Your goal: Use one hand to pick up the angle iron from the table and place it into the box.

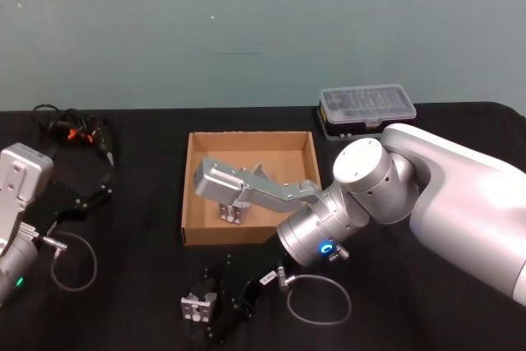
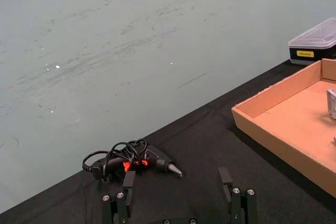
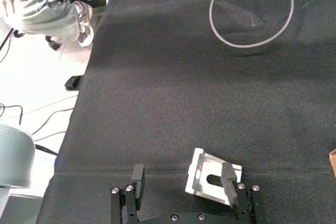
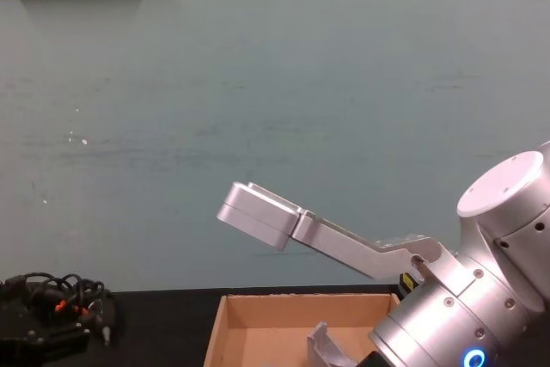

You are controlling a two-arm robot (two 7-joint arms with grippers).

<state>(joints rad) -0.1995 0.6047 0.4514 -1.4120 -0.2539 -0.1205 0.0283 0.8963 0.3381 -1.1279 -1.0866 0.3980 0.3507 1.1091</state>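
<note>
A small light-grey angle iron [image 1: 197, 307] [image 3: 212, 182] lies on the black table [image 1: 140, 285] near its front edge. My right gripper [image 1: 220, 306] [image 3: 182, 174] hangs open just over it, and the bracket sits against one finger [image 3: 228, 174], with the rest of the gap bare. The brown cardboard box [image 1: 191, 187] [image 2: 278, 129] [image 4: 301, 302] stands mid-table behind it. Another angle iron [image 1: 232, 213] [image 4: 325, 345] rests inside the box. My left gripper [image 1: 86, 199] [image 2: 177, 179] is parked open at the left, holding nothing.
A black organiser case with a clear lid [image 1: 367, 108] [image 2: 315, 43] stands behind the box on the right. A glue gun with tangled cable [image 1: 78, 131] [image 2: 136, 163] lies at the back left. A grey cable loop [image 1: 320, 302] [image 3: 252, 11] lies beside the right gripper.
</note>
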